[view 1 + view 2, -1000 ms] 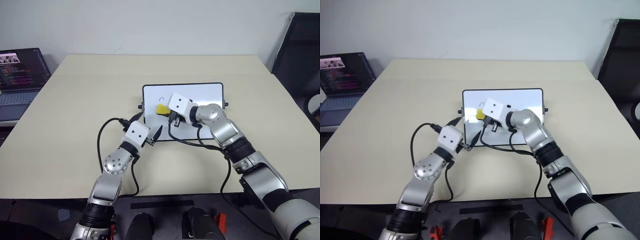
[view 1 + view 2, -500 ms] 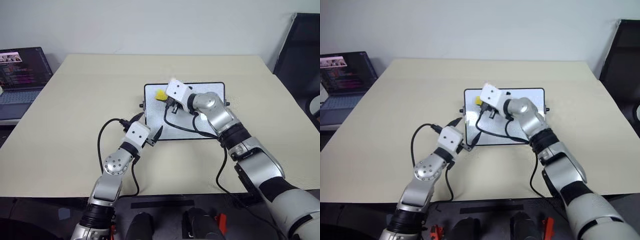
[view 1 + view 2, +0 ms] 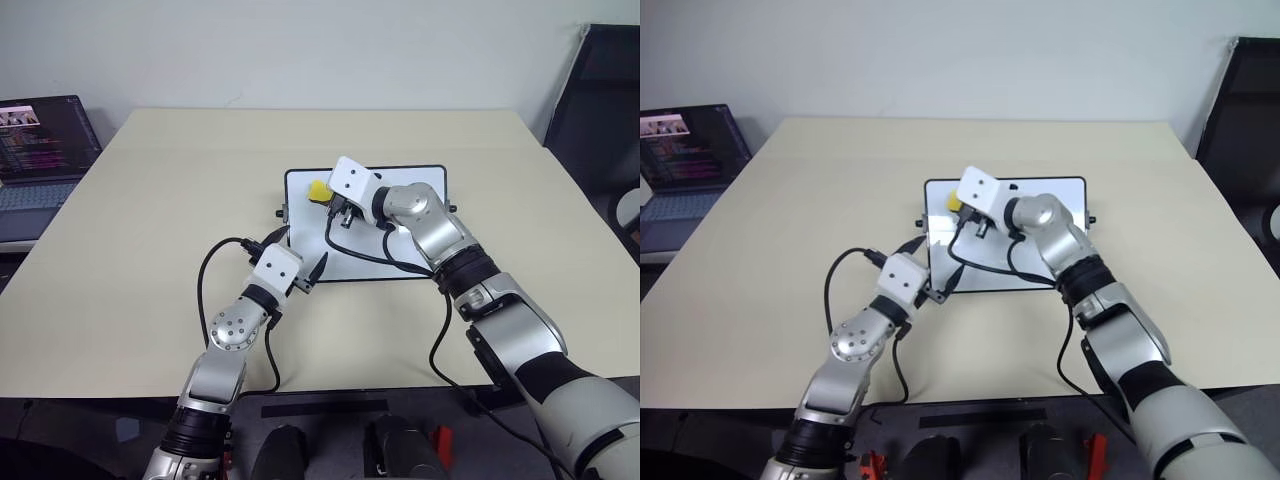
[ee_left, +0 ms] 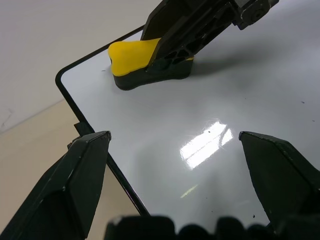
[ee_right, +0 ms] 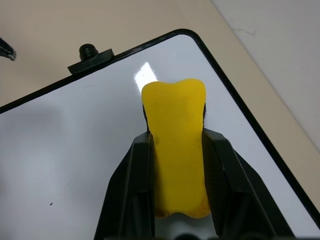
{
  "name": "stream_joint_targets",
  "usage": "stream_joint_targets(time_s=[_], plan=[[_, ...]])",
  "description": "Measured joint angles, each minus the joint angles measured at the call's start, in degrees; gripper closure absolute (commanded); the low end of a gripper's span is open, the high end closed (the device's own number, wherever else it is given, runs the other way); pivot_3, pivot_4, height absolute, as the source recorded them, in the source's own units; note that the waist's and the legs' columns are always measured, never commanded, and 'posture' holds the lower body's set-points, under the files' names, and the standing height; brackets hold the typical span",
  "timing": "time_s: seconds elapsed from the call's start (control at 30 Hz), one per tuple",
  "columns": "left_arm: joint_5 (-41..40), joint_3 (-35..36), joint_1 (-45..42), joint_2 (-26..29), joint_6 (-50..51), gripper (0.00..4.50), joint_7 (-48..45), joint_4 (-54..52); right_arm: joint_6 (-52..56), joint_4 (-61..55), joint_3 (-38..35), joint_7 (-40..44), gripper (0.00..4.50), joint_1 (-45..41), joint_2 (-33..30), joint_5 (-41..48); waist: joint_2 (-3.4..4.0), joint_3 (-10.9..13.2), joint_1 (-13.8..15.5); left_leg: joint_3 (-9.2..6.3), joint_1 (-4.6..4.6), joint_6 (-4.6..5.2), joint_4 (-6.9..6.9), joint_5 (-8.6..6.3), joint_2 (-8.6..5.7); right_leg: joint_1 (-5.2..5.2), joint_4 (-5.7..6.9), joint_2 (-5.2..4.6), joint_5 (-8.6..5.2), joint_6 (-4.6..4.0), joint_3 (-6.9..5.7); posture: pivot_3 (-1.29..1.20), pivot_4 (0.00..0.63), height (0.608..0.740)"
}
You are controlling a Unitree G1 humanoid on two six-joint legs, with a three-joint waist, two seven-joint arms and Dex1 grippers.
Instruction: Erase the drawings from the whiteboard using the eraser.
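The whiteboard [image 3: 400, 250] stands tilted in the middle of the beige table. My right gripper [image 3: 328, 200] is shut on the yellow eraser [image 3: 318, 189], which it presses flat on the board close to the far left corner. From the right wrist, the eraser [image 5: 175, 115] sticks out between the black fingers [image 5: 135, 175] toward the board's rounded corner. My left gripper [image 3: 297, 250] hovers open over the board's near left corner, holding nothing. Its wrist view looks across the glossy board [image 4: 225, 100] at the eraser [image 4: 132, 55]. The drawings are out of view; the board surface I see is plain white.
The beige table [image 3: 150, 200] stretches wide around the board on all sides. A laptop [image 3: 40, 140] with a dark screen sits off the table's left side. A black chair [image 3: 600, 100] stands past the right edge. Black cables [image 3: 205, 280] loop from both wrists.
My right gripper slid the eraser from the board's left middle up toward the far left corner. A small stroke seen above the eraser earlier no longer shows. The left arm stayed still.
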Motion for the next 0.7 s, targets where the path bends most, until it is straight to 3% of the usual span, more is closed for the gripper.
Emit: stream_joint_targets(time_s=[0.37, 0.7], plan=[[0.07, -0.04, 0.5, -0.16, 0.01, 0.0, 0.83, -0.07, -2.75, 5.82, -1.34, -4.85, 3.51, -2.87, 0.33, -0.04, 0.0, 0.0, 0.08, 0.0, 0.0, 0.0, 0.03, 0.0, -0.04, 0.01, 0.01, -0.03, -0.16, -0.29, 0.01, 0.0, 0.15, 0.74], [0.05, -0.08, 0.58, -0.16, 0.01, 0.0, 0.82, -0.14, -5.64, 9.65, -3.15, -10.45, 3.51, -4.7, 0.27, -1.06, 0.01, 0.01, 0.17, 0.0, -0.09, 0.0, 0.0, 0.0, -0.04, 0.0, -0.12, -0.04, -0.02, -0.01, 0.0, 0.0, 0.15, 0.74]])
